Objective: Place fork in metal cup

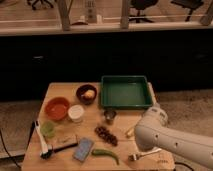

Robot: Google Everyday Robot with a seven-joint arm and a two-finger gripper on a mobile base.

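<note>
**Fork lies just under the arm's end, cup up and to the left**

We cannot see the gripper itself. It sits hidden behind the rounded white end of the arm [151, 127], which reaches in from the lower right over the near right part of the table [60, 92]. We cannot tell whether it is apart or together, and nothing shows as held.

The fork [145, 154] lies flat on the wood just below that white end in the camera view, close to the table's near edge. We judge that the gripper is almost on top of it, and this is the only arm there is to take it. The fork's long axis runs roughly left to right, rising a little toward the right. The broader end, which we take for the tines, points left, and the thin handle runs right, toward the forearm.

The metal cup [110, 116] stands upright up and to the left of the fork, near the middle of the table and just in front of the green tray [125, 93]. A dark cluster [105, 135] lies between cup and fork, and a green pepper [106, 155] lies to the fork's left.

We judge that the pickup is not yet made. A grip across the handle would then need a carry up-left over the cluster.
</note>
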